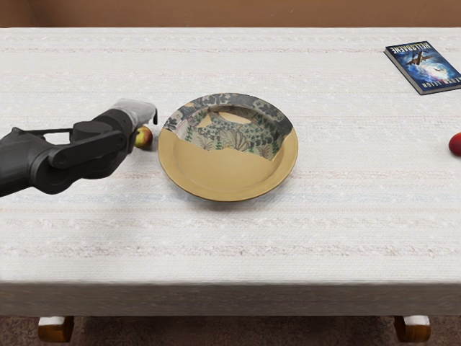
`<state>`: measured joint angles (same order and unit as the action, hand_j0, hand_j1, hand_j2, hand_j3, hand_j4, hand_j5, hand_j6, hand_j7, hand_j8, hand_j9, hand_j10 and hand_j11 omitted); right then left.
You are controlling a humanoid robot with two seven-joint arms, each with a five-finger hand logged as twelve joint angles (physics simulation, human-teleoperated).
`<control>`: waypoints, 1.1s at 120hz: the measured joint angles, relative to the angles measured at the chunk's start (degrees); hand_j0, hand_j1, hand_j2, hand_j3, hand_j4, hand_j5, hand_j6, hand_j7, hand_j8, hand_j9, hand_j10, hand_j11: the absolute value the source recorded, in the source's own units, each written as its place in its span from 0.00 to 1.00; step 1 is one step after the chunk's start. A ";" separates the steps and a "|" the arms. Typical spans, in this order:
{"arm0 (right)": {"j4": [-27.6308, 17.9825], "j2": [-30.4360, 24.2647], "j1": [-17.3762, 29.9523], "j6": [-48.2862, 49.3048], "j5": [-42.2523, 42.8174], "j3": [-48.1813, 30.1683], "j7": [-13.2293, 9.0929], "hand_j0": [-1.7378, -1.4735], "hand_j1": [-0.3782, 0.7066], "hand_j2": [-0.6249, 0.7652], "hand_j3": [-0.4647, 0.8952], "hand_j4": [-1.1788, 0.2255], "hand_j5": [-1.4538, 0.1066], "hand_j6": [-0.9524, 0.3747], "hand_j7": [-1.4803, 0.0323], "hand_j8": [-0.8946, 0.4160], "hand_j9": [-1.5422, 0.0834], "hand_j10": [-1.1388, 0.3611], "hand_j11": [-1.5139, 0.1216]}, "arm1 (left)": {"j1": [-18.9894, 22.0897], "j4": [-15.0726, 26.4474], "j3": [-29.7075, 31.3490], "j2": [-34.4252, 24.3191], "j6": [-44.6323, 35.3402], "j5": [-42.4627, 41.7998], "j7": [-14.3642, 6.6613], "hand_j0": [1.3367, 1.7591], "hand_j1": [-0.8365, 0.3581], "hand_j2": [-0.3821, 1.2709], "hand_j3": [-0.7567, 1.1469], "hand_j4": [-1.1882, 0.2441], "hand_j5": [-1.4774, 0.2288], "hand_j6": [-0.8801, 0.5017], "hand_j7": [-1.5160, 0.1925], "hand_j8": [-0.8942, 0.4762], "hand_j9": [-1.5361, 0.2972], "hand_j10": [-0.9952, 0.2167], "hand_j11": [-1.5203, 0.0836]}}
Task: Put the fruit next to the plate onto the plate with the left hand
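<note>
A small yellow-red fruit (pixel 145 136) lies on the white tablecloth just left of the plate (pixel 216 176), a round yellow dish with a leafy pattern across its far half. My left hand (pixel 136 113) comes in from the left on a dark arm and hovers right over the fruit, covering its left side. The hand shows only as a pale grey shape, so its grasp on the fruit cannot be made out. The right arm does not show.
A book with a blue cover (pixel 423 65) lies at the far right corner of the table. A red fruit (pixel 455 144) peeks in at the right edge. The table's front edge runs along the bottom.
</note>
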<state>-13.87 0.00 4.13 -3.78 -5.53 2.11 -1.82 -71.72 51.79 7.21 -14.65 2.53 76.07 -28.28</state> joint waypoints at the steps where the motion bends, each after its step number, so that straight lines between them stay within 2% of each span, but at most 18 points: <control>1: 0.01 0.00 0.00 0.00 0.00 0.00 0.00 0.30 0.06 0.44 0.34 0.82 0.90 0.69 0.95 0.66 0.92 0.74 0.90 | 0.00 -0.06 0.00 0.14 0.01 -0.01 0.00 0.76 0.61 0.28 0.40 0.56 0.57 0.36 0.59 0.37 0.57 0.50 0.64; 41: 0.00 0.00 0.00 0.00 0.00 0.00 0.00 0.30 0.06 0.44 0.34 0.82 0.90 0.69 0.95 0.66 0.92 0.74 0.90 | 0.09 -2.47 1.27 1.64 0.22 -0.02 0.09 0.76 0.57 0.28 0.40 0.53 0.54 0.33 0.57 0.34 0.54 0.47 0.61; 71: -0.01 0.00 0.00 0.00 0.00 0.00 0.01 0.30 0.06 0.44 0.34 0.82 0.90 0.69 0.95 0.66 0.92 0.74 0.90 | 0.15 -3.40 2.41 2.69 0.17 0.02 0.31 0.76 0.48 0.30 0.40 0.47 0.48 0.29 0.50 0.28 0.48 0.40 0.53; 83: 0.01 0.00 0.00 0.00 -0.01 0.00 0.01 0.30 0.06 0.44 0.34 0.82 0.90 0.69 0.95 0.66 0.92 0.74 0.90 | 0.64 -3.52 2.44 2.70 0.02 0.43 0.33 0.75 0.47 0.27 0.40 0.42 0.46 0.32 0.46 0.33 0.43 0.36 0.48; 86: 0.00 0.00 0.00 0.00 -0.01 0.00 0.02 0.30 0.06 0.44 0.34 0.82 0.90 0.69 0.95 0.66 0.92 0.74 0.90 | 0.83 -3.54 2.46 2.70 0.05 0.50 0.32 0.75 0.45 0.31 0.40 0.41 0.45 0.33 0.44 0.31 0.42 0.35 0.47; 99: 0.01 0.00 0.00 0.00 -0.01 0.00 0.02 0.30 0.06 0.44 0.34 0.82 0.90 0.69 0.95 0.66 0.92 0.74 0.90 | 1.05 -3.59 2.47 2.70 -0.15 0.76 0.33 0.74 0.46 0.29 0.40 0.39 0.44 0.33 0.43 0.32 0.39 0.32 0.43; 115: 0.01 0.00 0.00 0.00 -0.01 0.00 0.00 0.30 0.06 0.44 0.34 0.82 0.90 0.69 0.95 0.66 0.92 0.74 0.90 | 0.97 -3.84 3.05 2.72 0.01 0.52 0.31 0.74 0.46 0.36 0.40 0.37 0.37 0.32 0.37 0.28 0.33 0.27 0.37; 132: 0.00 0.00 0.00 0.00 0.00 0.00 0.00 0.30 0.06 0.44 0.34 0.82 0.90 0.69 0.95 0.66 0.92 0.74 0.90 | 0.72 -4.17 3.51 2.70 0.29 0.27 0.26 0.73 0.43 0.41 0.40 0.41 0.30 0.36 0.31 0.31 0.28 0.21 0.32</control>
<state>-13.87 0.00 4.13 -3.78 -5.54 2.11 -1.82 -70.99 47.62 10.71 -11.95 2.82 76.35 -28.02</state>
